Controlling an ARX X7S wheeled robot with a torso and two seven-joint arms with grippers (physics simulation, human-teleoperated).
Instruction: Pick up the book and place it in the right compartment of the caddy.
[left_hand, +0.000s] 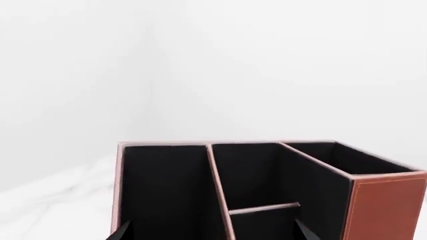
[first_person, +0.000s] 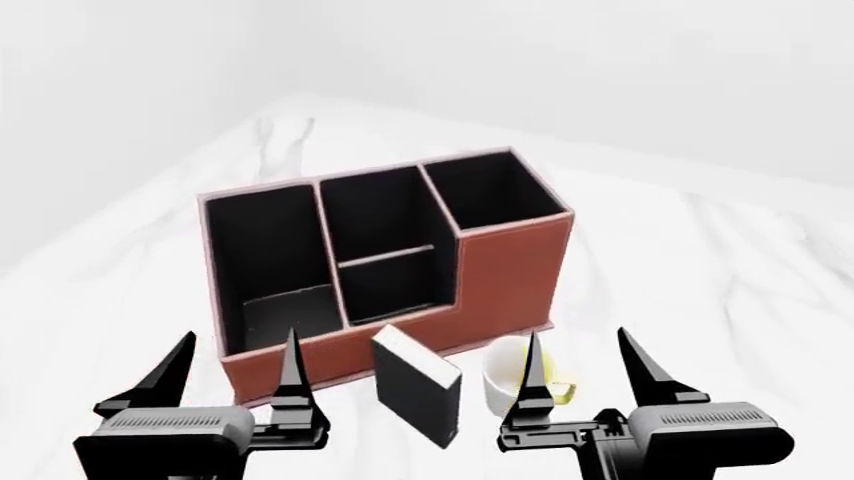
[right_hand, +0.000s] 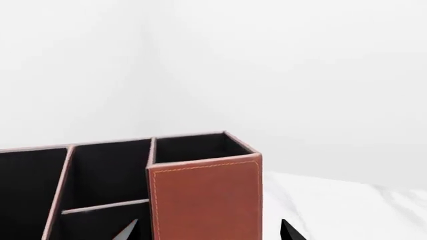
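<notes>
While both arms stayed low at the near edge of the head view, their claws pointed up and forward toward the caddy (first_person: 387, 265). The left gripper (first_person: 234, 375) had its two black fingers spread wide apart, with nothing between them. The right gripper (first_person: 583, 365) was spread wide too, and it held nothing. Each claw sat level, side by side, with the book (first_person: 416, 385) in the gap between them.

The book stood upright on the white table (first_person: 707, 270). It was black with white page edges, and it was turned a bit at an angle. It stood just in front of the caddy's low front wall, and I could not tell if it touched that wall. A white and yellow mug (first_person: 514, 385) sat just beside the book, on the right. The inner finger of the right gripper showed in front of the mug.

The caddy was red-brown outside and black inside, with three parts. The right compartment (first_person: 491, 190) had a tall front wall, and it looked bare inside. The middle part had a small cross wall in it.

From the left wrist view, only the tips of the left fingers (left_hand: 120, 232) showed, in front of the caddy's open sections. From the right wrist view, the right fingertips (right_hand: 290, 231) sat on each side of the tall red-brown wall.
</notes>
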